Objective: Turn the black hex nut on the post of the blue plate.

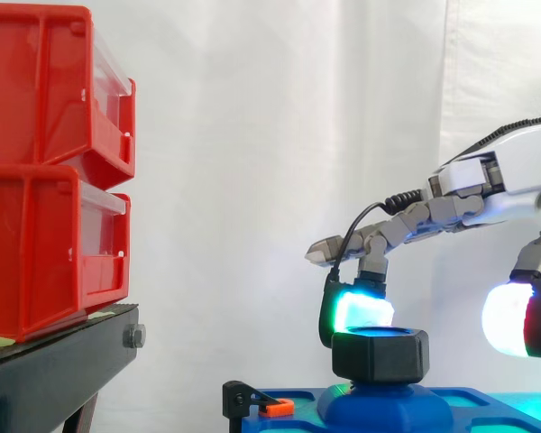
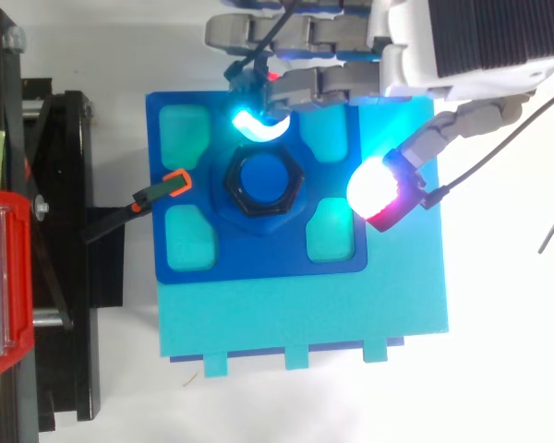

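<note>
Black hex nut (image 1: 380, 354) sat upright on the blue post (image 2: 265, 178), at the centre of the blue plate (image 2: 258, 254). The post end showed through the nut's bore from above. A rounded blue boss (image 1: 383, 410) on the plate lay directly under the nut.

The hand (image 1: 473, 185) reached in from the right in the side view, and from the upper right in the top view. One finger was bent down, with its cyan-green pad (image 2: 256, 123) close beside the nut's far edge. From above a narrow strip of plate separated the two, so no contact was seen. Another finger lay nearly straight, pointing left above it. The thumb pad (image 2: 377, 187), white with red, hung over the plate to the nut's right, well apart from it.

The fingers were spread either side of the nut and closed on nothing.

A black clamp with an orange tip (image 2: 171, 183) lay at the plate's left edge, pointing toward the nut. The plate rested on a larger teal base (image 2: 305, 314).

Two red bins (image 1: 45, 180) were stacked on the black stand (image 1: 54, 361), left of the plate, with a white curtain (image 1: 252, 135) behind.
</note>
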